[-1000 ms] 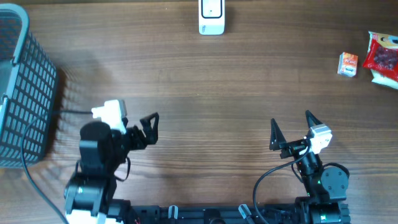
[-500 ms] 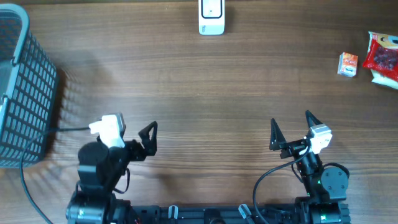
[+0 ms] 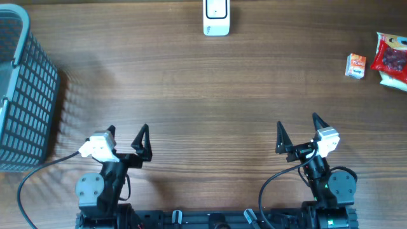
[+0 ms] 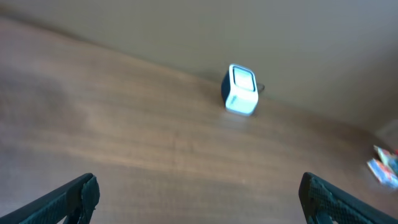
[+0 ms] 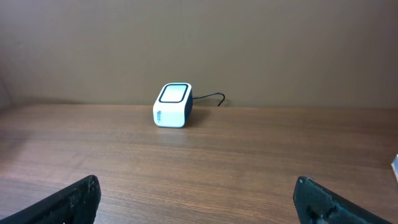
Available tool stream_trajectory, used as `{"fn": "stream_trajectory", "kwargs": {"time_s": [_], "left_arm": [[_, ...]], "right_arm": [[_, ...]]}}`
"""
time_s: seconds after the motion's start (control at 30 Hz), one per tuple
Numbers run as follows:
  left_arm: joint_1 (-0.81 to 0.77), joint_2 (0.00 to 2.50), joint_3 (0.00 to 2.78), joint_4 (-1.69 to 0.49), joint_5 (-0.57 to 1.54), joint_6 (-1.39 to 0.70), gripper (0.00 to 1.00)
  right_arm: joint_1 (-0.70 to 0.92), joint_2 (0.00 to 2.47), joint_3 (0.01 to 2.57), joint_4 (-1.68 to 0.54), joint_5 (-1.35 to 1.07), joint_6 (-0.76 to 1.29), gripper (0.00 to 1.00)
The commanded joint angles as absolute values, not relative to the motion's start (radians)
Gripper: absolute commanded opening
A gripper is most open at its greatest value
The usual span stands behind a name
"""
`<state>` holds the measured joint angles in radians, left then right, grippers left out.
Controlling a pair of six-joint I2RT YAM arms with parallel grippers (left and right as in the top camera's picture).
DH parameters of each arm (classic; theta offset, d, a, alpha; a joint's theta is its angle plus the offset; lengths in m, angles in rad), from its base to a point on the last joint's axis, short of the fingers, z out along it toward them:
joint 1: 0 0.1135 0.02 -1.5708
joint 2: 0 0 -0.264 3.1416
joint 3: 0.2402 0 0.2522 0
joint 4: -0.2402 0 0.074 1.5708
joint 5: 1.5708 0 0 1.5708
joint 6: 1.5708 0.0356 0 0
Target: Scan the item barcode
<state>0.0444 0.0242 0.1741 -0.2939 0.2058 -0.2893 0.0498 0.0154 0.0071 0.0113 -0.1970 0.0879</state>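
Both my grippers were raised well above the table at its near edge, and neither held anything: the left gripper (image 3: 127, 137) had its jaws spread wide and empty, and the right gripper (image 3: 297, 129) likewise, its two dark fingertips standing well apart over bare wood. The items to scan lay far off at the right rim of the overhead view: a small orange-and-white box (image 3: 356, 65) and, just beside it toward the edge, a red packet (image 3: 391, 56) resting on something pale I could not make out. The scanner (image 3: 216, 17) stood at the far side of the table, roughly midway between my two arms, its window facing up and toward me in the right wrist view (image 5: 172, 104). From my right gripper the little box lay forward and to the right, across open tabletop; from my left it was well apart, across nearly the whole width of the table, showing only as a blurred patch at the edge of the left wrist view. I judged the right arm clearly the nearer one for the pickup. The box's long axis seemed to run roughly away from me, slightly tilted, though it was too small to be sure. The grey basket (image 3: 22, 95) stood at the far left, away from all this.
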Motion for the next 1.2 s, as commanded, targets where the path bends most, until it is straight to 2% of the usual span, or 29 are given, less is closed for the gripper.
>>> {"fn": "stream_trajectory", "kwargs": {"time_s": [0.0,0.33,0.47,0.77,1.17], "left_arm": [[0.072,0.003,0.117,-0.227,0.192,-0.265,1.00],[0.070,0.003,0.006,-0.044,0.212,-0.265,1.00],[0.070,0.003,0.006,-0.032,0.212,-0.260,1.00],[0.069,0.003,0.006,-0.056,0.234,-0.088,1.00],[0.070,0.003,0.006,-0.060,0.204,-0.089,1.00]], "right_arm": [[0.053,0.004,0.005,0.013,-0.180,0.080,1.00],[0.053,0.004,0.005,0.013,-0.180,0.078,1.00],[0.053,0.004,0.005,0.013,-0.180,0.079,1.00],[0.053,0.004,0.005,0.013,-0.180,0.079,1.00],[0.053,0.004,0.005,0.013,-0.180,0.079,1.00]]}}
